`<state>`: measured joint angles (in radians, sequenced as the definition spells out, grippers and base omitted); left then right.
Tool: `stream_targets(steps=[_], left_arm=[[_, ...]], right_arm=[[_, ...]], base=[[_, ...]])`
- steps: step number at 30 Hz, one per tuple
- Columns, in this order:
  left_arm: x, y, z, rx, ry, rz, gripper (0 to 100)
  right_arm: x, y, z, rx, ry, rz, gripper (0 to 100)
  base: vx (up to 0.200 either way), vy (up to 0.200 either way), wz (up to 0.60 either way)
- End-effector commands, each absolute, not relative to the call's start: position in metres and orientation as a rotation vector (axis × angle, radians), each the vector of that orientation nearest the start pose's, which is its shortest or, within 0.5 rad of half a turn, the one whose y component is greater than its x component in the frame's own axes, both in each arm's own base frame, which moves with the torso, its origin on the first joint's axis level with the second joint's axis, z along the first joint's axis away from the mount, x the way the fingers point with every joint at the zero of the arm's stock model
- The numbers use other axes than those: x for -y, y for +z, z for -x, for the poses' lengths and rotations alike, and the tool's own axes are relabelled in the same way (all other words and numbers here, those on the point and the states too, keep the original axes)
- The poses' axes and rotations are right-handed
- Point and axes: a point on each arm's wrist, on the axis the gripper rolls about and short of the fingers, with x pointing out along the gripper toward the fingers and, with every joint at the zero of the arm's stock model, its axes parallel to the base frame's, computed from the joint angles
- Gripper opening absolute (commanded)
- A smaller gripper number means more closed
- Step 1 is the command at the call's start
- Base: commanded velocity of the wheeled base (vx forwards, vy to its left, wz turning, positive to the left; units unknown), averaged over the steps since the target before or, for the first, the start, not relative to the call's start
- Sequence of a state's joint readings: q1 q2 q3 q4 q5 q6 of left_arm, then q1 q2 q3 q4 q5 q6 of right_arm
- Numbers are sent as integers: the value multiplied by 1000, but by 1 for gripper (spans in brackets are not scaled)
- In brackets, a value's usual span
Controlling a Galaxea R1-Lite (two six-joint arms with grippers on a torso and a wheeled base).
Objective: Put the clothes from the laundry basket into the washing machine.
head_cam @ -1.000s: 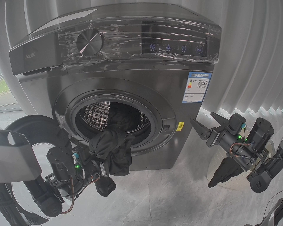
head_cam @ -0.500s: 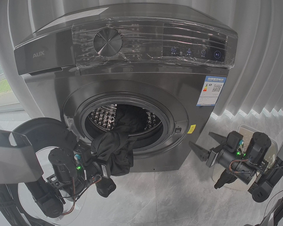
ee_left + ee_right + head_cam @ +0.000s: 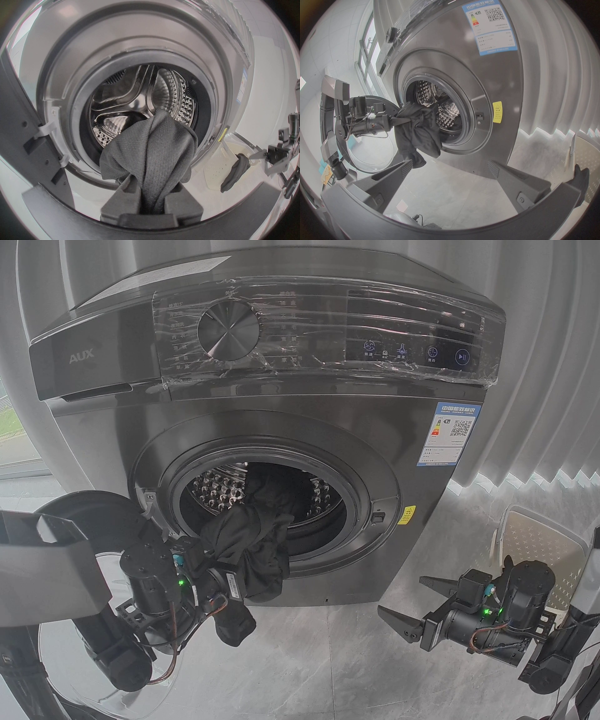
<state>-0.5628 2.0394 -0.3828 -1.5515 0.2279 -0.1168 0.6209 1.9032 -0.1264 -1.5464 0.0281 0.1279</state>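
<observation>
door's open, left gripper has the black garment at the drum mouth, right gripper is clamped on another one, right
Not the last part. The right gripper is open and holds nothing, as the head view shows. The rest stands: the washing machine door is open and the left gripper is shut on the black garment at the drum mouth.

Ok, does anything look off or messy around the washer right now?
The black garment is only half in: it drapes over the door rim and hangs outside, pinched in the left hand. The control panel wears crinkled plastic film. Another dark garment droops over the edge of the laundry basket.
</observation>
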Motion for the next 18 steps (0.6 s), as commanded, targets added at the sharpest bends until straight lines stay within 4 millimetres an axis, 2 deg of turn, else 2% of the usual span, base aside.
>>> stream_targets(steps=[1, 4, 16, 18], left_arm=[[164, 64, -277, -113, -312, 89, 0], [170, 62, -290, -89, -294, 99, 0], [170, 63, -289, -82, -276, 91, 0], [172, 63, -288, -82, -282, 90, 0]], right_arm=[[-140, 62, -189, -321, 641, -41, 100], [-140, 62, -187, -328, 643, -38, 100], [-140, 62, -188, -322, 644, -40, 100], [-140, 62, -188, -322, 642, -40, 100]], base=[[0, 0, 0], [0, 0, 0], [0, 0, 0], [0, 200, 0]])
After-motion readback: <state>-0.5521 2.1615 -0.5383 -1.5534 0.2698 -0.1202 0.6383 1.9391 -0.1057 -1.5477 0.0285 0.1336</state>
